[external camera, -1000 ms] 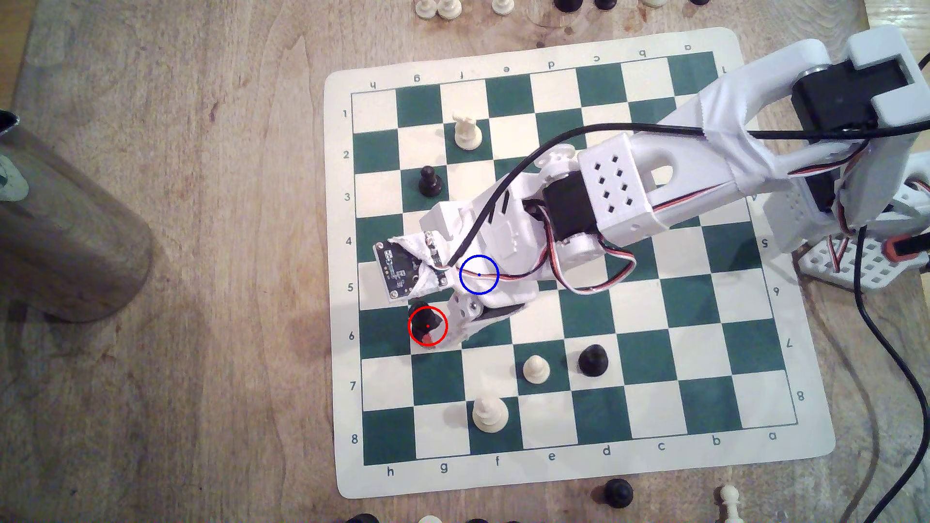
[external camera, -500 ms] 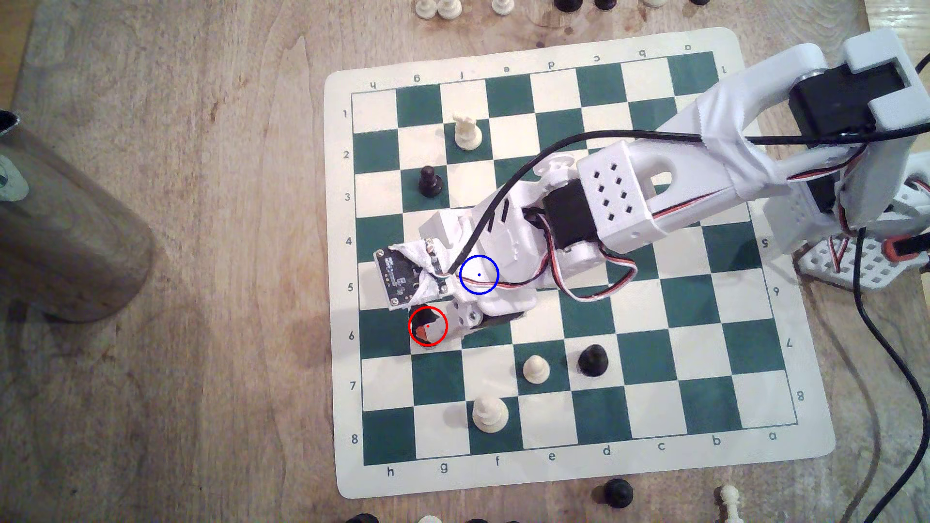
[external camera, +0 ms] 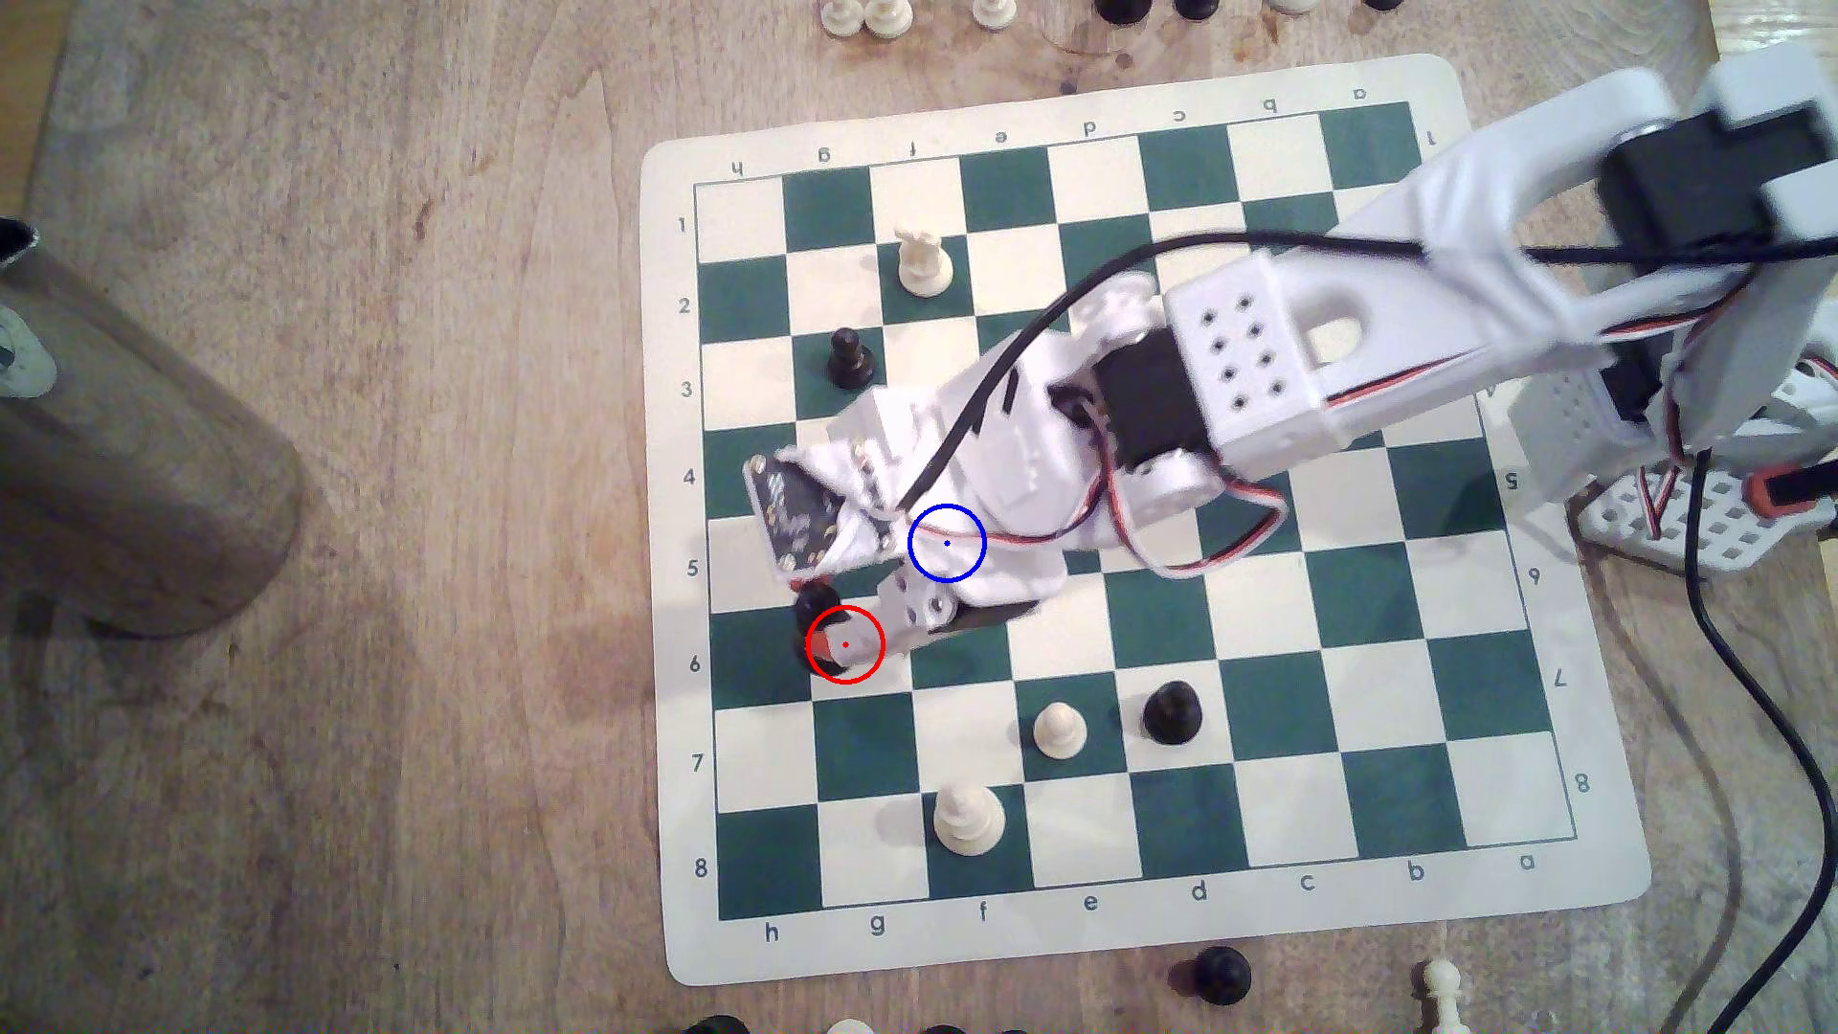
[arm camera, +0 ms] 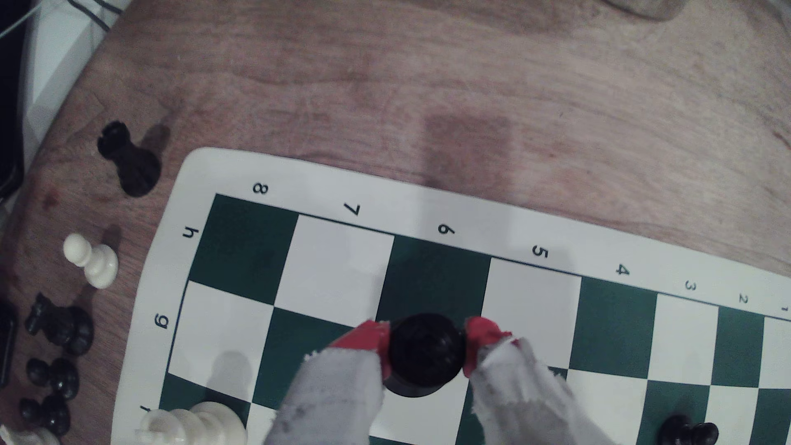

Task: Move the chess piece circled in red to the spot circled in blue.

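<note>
The tall black chess piece [arm camera: 426,353] is held just above the green-and-cream chessboard mat [external camera: 1611,875], between the red-tipped fingers [arm camera: 368,342], toward the mat's h-file edge.

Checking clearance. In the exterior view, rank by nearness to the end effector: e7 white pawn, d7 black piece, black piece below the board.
From the end effector, exterior view:
1. e7 white pawn, to its right.
2. d7 black piece, further right.
3. Off-board black piece, lower right.
</note>
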You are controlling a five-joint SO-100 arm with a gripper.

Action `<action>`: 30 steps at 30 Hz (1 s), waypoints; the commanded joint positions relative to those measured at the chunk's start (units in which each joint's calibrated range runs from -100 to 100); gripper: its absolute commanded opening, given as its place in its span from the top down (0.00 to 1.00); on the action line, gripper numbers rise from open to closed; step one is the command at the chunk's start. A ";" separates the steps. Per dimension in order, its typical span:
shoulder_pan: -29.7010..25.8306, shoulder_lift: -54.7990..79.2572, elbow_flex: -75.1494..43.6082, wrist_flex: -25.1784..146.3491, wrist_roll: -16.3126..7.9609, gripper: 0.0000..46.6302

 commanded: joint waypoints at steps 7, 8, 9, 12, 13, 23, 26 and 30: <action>3.26 -20.34 15.25 -2.68 0.10 0.99; 3.49 -21.02 16.89 -3.26 0.10 0.99; 3.73 -21.44 18.16 -3.75 0.10 0.99; 4.59 -21.78 21.69 -5.96 0.10 0.99; 4.74 -21.53 22.24 -6.37 0.10 0.99; 5.68 -18.90 25.41 -8.25 0.20 0.99; 5.92 -18.56 26.50 -8.83 0.20 0.99; 6.31 -17.71 27.58 -9.97 0.20 0.99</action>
